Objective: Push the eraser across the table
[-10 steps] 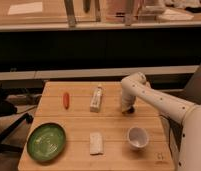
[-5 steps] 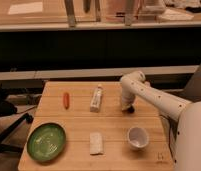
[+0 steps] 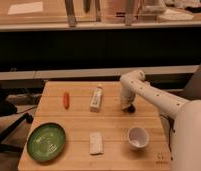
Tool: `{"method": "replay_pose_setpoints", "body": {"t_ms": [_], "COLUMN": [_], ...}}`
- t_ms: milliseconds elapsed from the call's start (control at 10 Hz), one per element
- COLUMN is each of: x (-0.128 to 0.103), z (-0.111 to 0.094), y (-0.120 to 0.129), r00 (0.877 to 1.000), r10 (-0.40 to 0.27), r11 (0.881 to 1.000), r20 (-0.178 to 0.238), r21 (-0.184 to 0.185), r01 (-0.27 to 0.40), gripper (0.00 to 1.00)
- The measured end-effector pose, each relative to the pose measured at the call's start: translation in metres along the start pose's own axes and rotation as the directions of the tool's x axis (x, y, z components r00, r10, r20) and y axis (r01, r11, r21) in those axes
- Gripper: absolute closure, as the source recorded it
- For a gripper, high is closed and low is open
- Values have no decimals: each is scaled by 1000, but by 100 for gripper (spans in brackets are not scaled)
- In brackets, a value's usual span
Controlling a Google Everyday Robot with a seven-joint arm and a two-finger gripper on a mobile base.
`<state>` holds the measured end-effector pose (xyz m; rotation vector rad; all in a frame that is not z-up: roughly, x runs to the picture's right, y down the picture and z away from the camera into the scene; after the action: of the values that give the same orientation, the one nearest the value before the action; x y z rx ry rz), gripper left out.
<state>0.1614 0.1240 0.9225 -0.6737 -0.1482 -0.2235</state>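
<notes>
1. Table (image 3: 114, 125): light wooden planks, rectangular. It carries every item below. None of the loose items on it has shifted from half a second ago.
2. Robot arm (image 3: 154, 97): white. It reaches in from the right, bends at an elbow above the far right part of the table, then drops to the surface. Its pose matches the earlier view almost exactly, with at most a slight drift to the right at the lower end.
3. Plate (image 3: 46, 141): green, round, at the near left corner.
4. Cup (image 3: 137, 136): white, upright, near right, well apart from the hand.
5. Tube (image 3: 96, 98): white, lying lengthwise at the centre of the far half, left of the hand. It bears printing, none of it legible.
6. Block (image 3: 96, 142): pale, flat, rectangular, at the near centre between plate and cup.
7. Carrot-like piece (image 3: 66, 99): orange-red, slim, far left, well apart from the tube.
8. Hand (image 3: 127, 105): lowered to the tabletop right of the tube. Whether it is open or closed cannot be told.
9. Eraser (image 3: 131, 108): small, black, on the table at the tip of the hand, on its right, near side. It is touching the hand or just beside it, and which cannot be told. No writing visible.
</notes>
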Motion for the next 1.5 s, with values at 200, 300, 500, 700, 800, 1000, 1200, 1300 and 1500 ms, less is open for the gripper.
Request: {"method": "replay_pose_setpoints", "body": {"t_ms": [200,300,500,700,800,1000,1200,1300,1500], "x": [-1,3,5,5,7,10,11,12,14], "z": [1,2,3,4,4,5,6,6,7], "y": [-4,-2,-3,-5,-5,-4,-5,-5,-6], "r00": [1000,1000,1000,1000,1000,1000,1000,1000,1000], "r10": [-2,1,5,5,8,15,19,22,24], "r11": [1000,1000,1000,1000,1000,1000,999,999,999], "r20": [0,-3,-4,-5,-7,-7,-8,-9,-11], "r21": [-4,-11,-14,-19,-21,-25,-32,-34,-35], "r01": [2,-1,-5,-5,-8,-16,-20,-22,-25], "gripper": [100,100,100,100,100,100,100,100,100]}}
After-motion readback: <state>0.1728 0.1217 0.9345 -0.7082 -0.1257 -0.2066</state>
